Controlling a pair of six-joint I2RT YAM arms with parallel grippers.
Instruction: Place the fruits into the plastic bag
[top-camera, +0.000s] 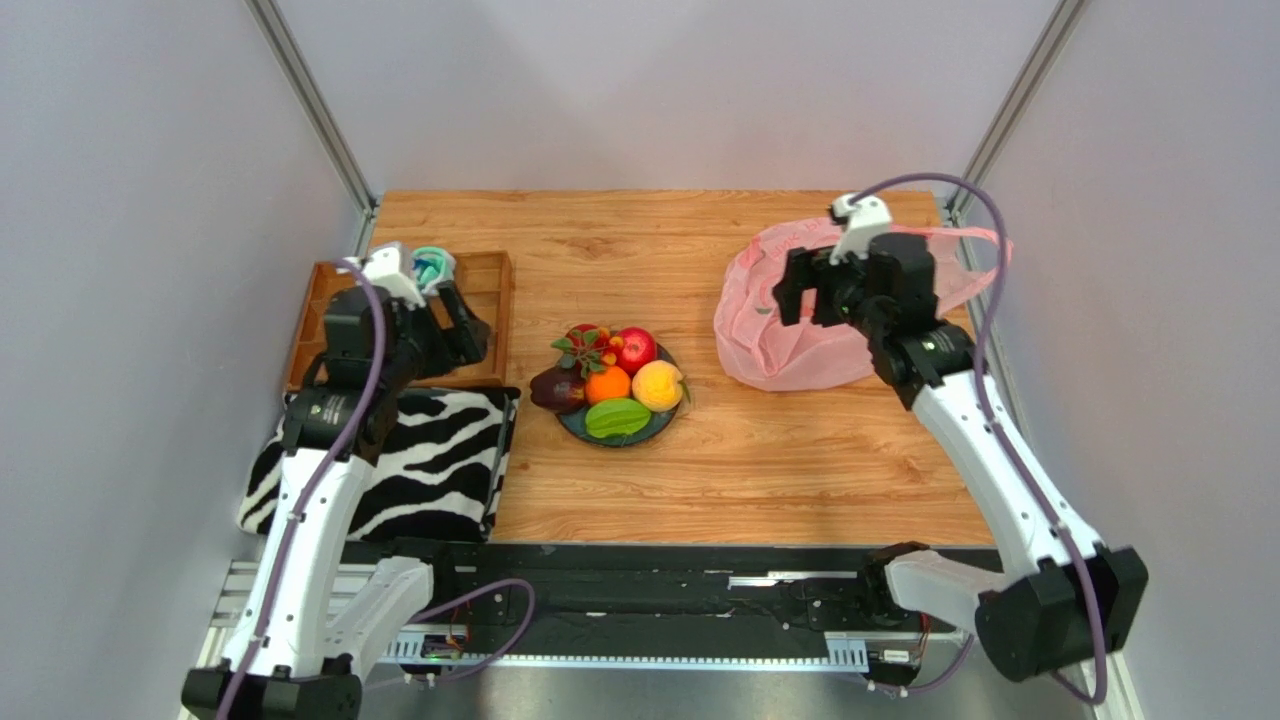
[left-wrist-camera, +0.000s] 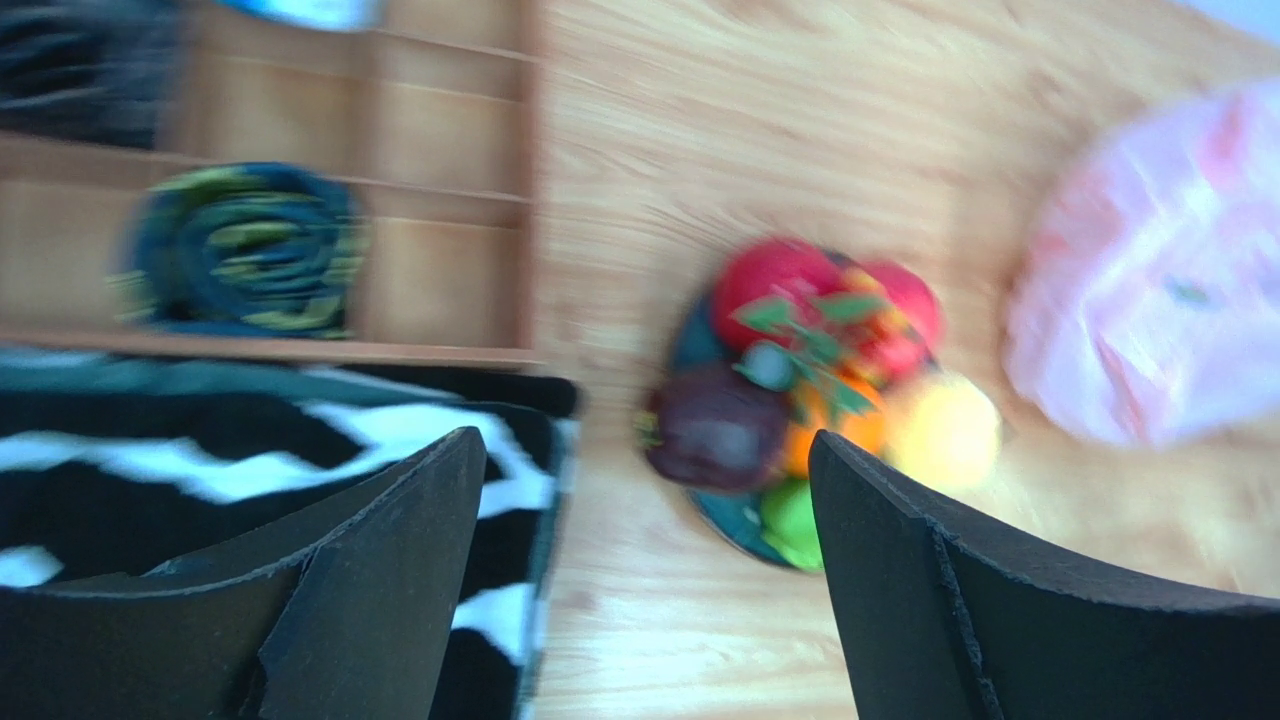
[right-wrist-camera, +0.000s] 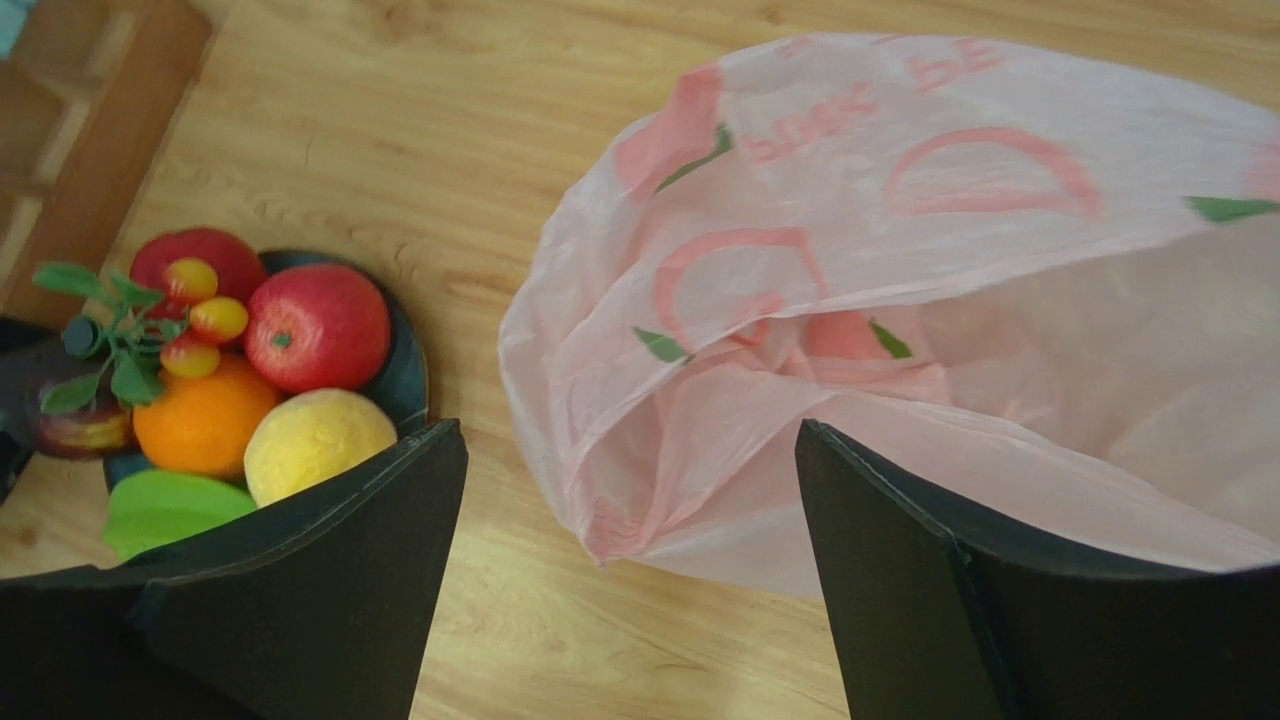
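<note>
Fruits heaped on plate mid-tabletop, open wood between plate and plastic bag by far right edge, left end effector wide over zebra cloth edge, right end effector wide above bag, both empty

Bare tabletop runs open between the plate of fruits and the pink plastic bag on the far right, and along the near edge in front of both. Far of the plate the wood is also free. On the left, the zebra-striped cloth and the wooden tray stand close beside the plate, narrowing that side.
</note>
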